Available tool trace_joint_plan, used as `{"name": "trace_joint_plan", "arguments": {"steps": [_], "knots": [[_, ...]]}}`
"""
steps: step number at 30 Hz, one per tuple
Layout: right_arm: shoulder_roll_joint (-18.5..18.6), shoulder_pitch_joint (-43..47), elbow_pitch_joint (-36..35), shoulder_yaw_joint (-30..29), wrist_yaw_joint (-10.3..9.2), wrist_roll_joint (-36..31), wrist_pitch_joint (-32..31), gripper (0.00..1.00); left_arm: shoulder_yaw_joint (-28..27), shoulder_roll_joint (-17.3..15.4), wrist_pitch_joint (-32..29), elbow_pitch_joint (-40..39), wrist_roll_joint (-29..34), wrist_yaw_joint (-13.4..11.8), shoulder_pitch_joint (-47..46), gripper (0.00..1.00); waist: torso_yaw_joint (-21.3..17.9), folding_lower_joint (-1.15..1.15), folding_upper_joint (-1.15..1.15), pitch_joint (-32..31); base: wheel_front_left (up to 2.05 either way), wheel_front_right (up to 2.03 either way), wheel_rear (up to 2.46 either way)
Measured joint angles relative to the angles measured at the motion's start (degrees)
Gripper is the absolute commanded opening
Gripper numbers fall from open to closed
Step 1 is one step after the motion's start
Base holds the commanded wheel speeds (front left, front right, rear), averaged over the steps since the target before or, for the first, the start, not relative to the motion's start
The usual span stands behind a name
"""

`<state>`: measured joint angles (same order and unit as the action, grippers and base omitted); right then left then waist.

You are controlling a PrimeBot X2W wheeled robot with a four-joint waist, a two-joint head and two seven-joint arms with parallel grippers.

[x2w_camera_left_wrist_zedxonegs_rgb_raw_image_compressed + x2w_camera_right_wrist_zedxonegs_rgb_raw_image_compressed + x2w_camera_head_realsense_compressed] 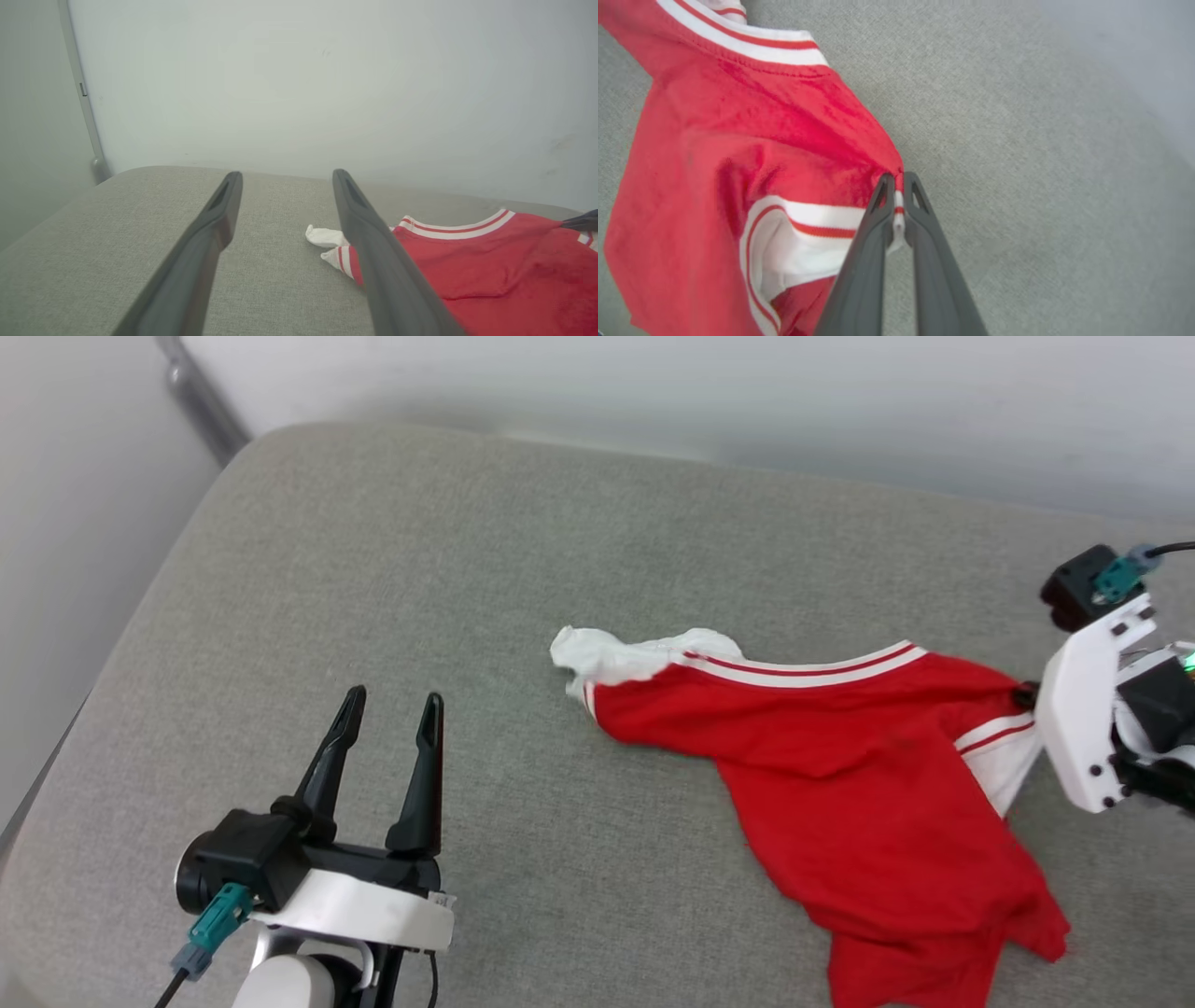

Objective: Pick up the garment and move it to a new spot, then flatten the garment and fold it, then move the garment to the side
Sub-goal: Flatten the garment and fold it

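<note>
Left tool (394, 702) black with long tapered fingers (327, 765), white wrist shells (1083, 728), teal cable connectors (213, 919)

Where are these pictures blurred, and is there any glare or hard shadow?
Head view: soft, even light, no glare; the garment is sharp, the wall behind hazy. Left wrist view: the left gripper blurs toward the bottom edge. Right wrist view: the right gripper and the pinched cloth are sharp; the grey cushion softens at the upper right.
</note>
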<state>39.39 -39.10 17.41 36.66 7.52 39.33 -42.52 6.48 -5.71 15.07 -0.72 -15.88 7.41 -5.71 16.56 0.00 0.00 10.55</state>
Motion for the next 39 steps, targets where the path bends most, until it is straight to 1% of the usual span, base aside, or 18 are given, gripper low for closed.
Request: {"name": "trace_joint_plan", "arguments": {"steps": [4,9,13,16,18,21,23,28,32,36,37,38,39], "knots": [[3.66,-1.57,-0.55,1.01,0.00,-2.38,2.52,0.00,-0.73,-0.15,0.00,-0.34,0.03,0.00,1.40,1.00,-1.55,0.00,0.00,-2.25,0.00,0.00,0.00],[8.80,-6.51,-0.87,3.00,0.00,-8.93,9.39,0.00,-1.76,-0.25,0.00,-1.03,0.09,0.00,2.70,1.00,-3.50,0.00,0.00,-4.15,0.00,0.00,0.00],[11.35,-7.94,-1.86,5.83,0.00,-13.33,13.66,0.00,-2.44,-0.08,0.01,-1.52,0.10,0.00,3.41,1.00,-5.17,0.00,0.00,-4.77,0.00,0.00,0.00],[12.35,-5.56,-4.13,6.61,0.00,-12.32,15.14,0.00,-3.22,0.16,0.01,-1.92,0.16,0.00,4.11,1.00,-6.57,0.00,0.00,-5.01,0.00,0.00,0.00],[13.34,-1.93,-5.70,6.81,0.01,-12.05,15.60,0.00,-3.56,0.26,0.01,-2.01,0.12,0.00,4.38,1.00,-7.62,0.00,0.00,-5.07,0.00,0.00,0.00],[15.22,4.63,-7.73,5.58,0.00,-12.02,16.35,0.00,-3.47,0.31,0.01,-1.99,0.10,0.00,4.53,1.00,-9.19,0.00,0.00,-5.09,0.00,0.00,0.00],[15.06,9.67,-9.26,4.10,0.00,-11.49,16.83,0.00,-3.56,0.27,0.01,-1.96,0.10,0.00,4.70,1.00,-10.21,0.00,0.00,-5.09,0.00,0.00,0.00],[12.98,21.86,-12.23,1.02,0.00,-13.82,17.57,0.00,-3.42,-0.12,0.01,-1.75,0.10,0.00,4.85,1.00,-12.39,0.00,0.00,-4.72,0.00,0.00,0.00],[9.95,29.41,-12.63,0.57,0.00,-17.39,18.38,0.00,-2.82,-0.35,0.01,-1.37,0.07,0.00,4.38,1.00,-13.23,0.00,0.00,-4.24,0.00,0.00,0.00],[5.50,32.55,-11.96,-0.97,0.00,-19.20,19.41,0.00,-2.24,-0.73,0.01,-0.66,0.00,0.00,4.29,1.00,-13.89,0.00,0.00,-4.18,0.00,0.00,0.00],[4.52,32.92,-11.50,-1.90,0.00,-19.89,20.12,0.45,-2.16,-0.76,0.01,-0.52,0.00,0.00,4.29,1.00,-14.03,0.00,0.00,-4.25,0.00,0.00,0.00],[3.60,33.28,-11.13,-2.99,0.00,-20.18,20.58,1.00,-2.11,-0.79,0.01,-0.43,-0.01,0.00,4.29,1.00,-14.14,0.00,0.00,-4.34,0.00,0.00,0.00],[2.85,33.53,-10.82,-3.83,-0.01,-20.23,20.93,1.00,-2.08,-0.81,0.00,-0.32,-0.07,0.00,4.29,1.00,-14.25,0.00,0.00,-4.46,0.00,0.00,0.00]]}}
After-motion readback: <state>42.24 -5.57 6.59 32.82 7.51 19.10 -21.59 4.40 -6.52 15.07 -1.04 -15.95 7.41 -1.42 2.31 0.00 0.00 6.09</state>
